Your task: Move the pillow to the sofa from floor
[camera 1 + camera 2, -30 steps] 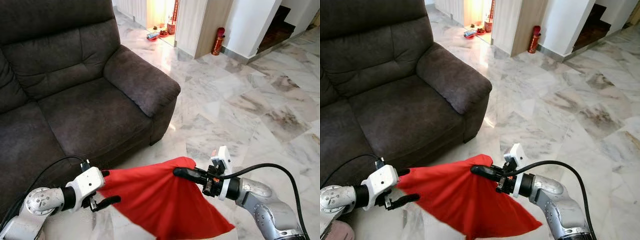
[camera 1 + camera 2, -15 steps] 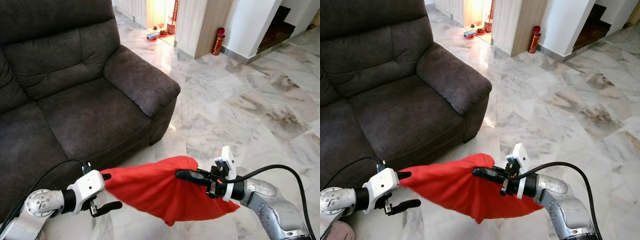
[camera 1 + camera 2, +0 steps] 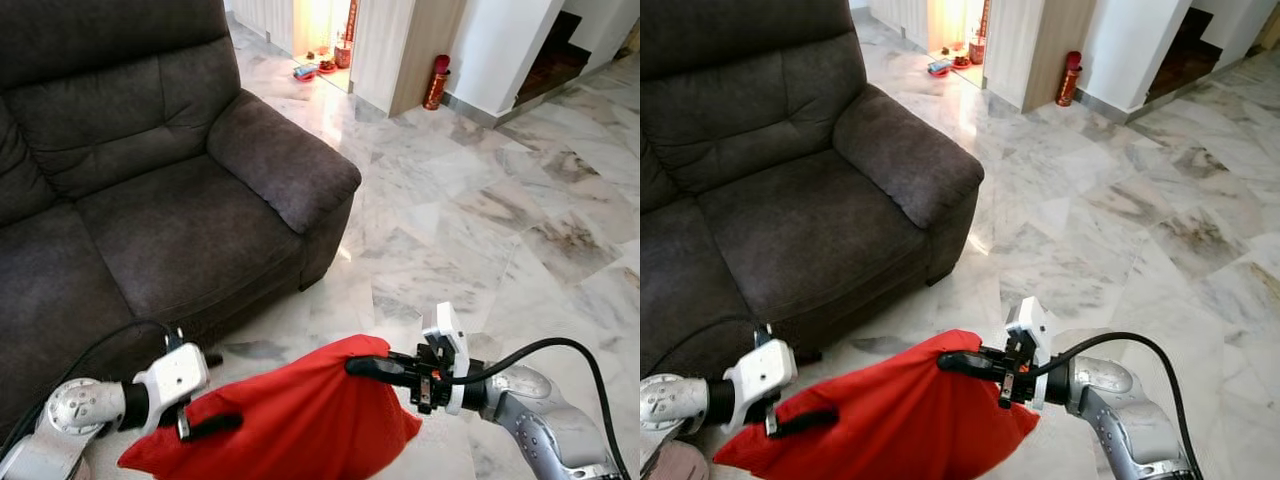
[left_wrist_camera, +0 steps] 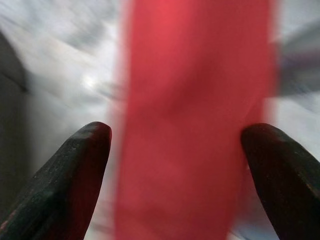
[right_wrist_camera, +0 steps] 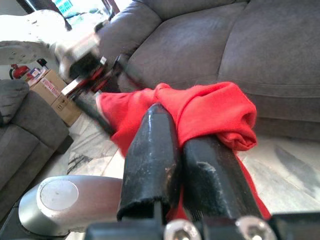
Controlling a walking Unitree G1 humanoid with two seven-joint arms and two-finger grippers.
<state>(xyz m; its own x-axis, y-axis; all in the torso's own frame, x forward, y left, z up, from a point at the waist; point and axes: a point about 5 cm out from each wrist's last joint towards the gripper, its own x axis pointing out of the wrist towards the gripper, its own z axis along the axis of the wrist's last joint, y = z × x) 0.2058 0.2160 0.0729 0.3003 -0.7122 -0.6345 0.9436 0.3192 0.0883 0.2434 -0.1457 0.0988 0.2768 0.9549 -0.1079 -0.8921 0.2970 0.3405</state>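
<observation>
A red pillow (image 3: 300, 430), limp like cloth, hangs between my two arms low over the marble floor, just in front of the dark grey sofa (image 3: 150, 220). My right gripper (image 3: 362, 367) is shut on its bunched top edge; in the right wrist view the two fingers (image 5: 150, 150) pinch the red fabric (image 5: 210, 110). My left gripper (image 3: 212, 392) is open at the pillow's left end, with its lower finger lying across the cloth. Blurred red pillow fabric (image 4: 195, 125) runs between the spread fingers (image 4: 75, 165) in the left wrist view.
The sofa's armrest (image 3: 285, 160) juts out ahead of me. Marble floor (image 3: 480, 220) stretches to the right. A red fire extinguisher (image 3: 436, 82) stands by the far wall, with small items in a lit doorway (image 3: 320, 62). Cardboard boxes (image 5: 52, 90) sit behind me.
The pillow's left end has dropped from beside my left gripper's upper finger and now sags behind and below the lower finger. The pillow has bunched up and hangs further left. My right gripper moved slightly left.
</observation>
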